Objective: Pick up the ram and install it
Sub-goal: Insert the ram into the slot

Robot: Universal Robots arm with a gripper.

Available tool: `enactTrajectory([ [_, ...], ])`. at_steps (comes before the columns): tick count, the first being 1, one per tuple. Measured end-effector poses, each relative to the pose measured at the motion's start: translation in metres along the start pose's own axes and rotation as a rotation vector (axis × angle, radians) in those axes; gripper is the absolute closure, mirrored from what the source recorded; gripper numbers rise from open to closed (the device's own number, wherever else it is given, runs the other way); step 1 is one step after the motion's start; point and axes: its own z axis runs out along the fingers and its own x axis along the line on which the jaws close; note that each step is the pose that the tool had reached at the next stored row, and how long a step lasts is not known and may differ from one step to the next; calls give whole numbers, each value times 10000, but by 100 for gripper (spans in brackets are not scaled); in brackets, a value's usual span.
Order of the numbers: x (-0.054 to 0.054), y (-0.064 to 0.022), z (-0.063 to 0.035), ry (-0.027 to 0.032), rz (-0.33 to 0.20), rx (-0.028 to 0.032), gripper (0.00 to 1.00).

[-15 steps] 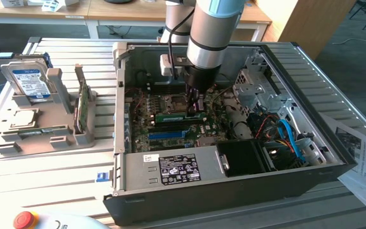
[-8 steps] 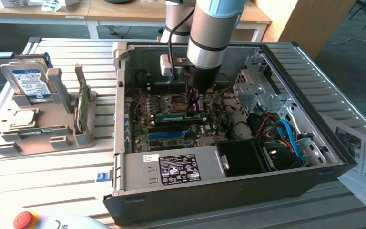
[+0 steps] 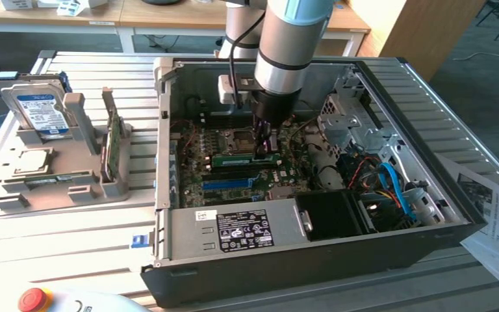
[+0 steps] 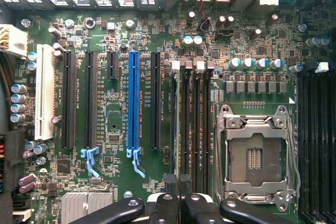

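Exterior view: your gripper [image 3: 264, 155] clenches the ram [image 3: 236, 158] at the motherboard slots [image 3: 232, 173]; pickup done, seating unconfirmed.

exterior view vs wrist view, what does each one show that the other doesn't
The exterior view adds the hard drive in its grey holder, the power supply and the red stop button. The wrist view adds the white expansion slot and a finned heatsink. Both share the motherboard, the blue slot, and the gripper shut on the ram at the memory slots.
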Motion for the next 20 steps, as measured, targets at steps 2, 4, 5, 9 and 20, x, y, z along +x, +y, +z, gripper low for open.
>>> enactTrajectory([
  [2, 0, 0, 0, -1, 2, 0, 89],
  [4, 0, -7, 0, -1, 1, -2, 89],
  [5, 1, -11, -1, 0, 1, -4, 89],
  [9, 1, -33, -1, -1, 1, 5, 89],
  [20, -1, -31, -93, 27, -1, -3, 89],
])
